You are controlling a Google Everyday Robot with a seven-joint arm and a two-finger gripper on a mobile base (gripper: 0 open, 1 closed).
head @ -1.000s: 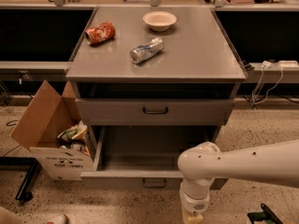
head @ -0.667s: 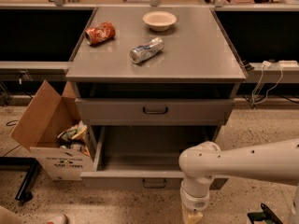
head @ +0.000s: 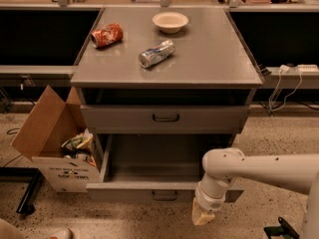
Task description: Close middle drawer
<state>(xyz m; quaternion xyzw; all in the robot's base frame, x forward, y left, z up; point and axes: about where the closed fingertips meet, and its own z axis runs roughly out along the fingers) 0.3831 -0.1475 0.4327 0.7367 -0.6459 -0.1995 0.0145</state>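
Observation:
The middle drawer (head: 134, 189) is a wide, shallow grey drawer pulled far out from the cabinet, and its inside looks empty. A small dark loop handle (head: 164, 195) sits at the centre of its flat front. My gripper (head: 202, 216) points down on the white arm (head: 259, 168). It hangs just in front of the drawer front, right of the handle and low by the floor. The top drawer (head: 165, 117) above has a taller front and stands only slightly out. The lowest drawer is hidden under the open one.
On the cabinet top (head: 214, 59) lie a red can (head: 106, 35), a silver can (head: 156, 53) and a white bowl (head: 170, 21). An open cardboard box (head: 52, 143) of rubbish stands on the floor, left of the drawer. Cables (head: 286, 83) hang at the right.
My gripper has moved slightly down and left, nearer the drawer front. The drawer has not moved.

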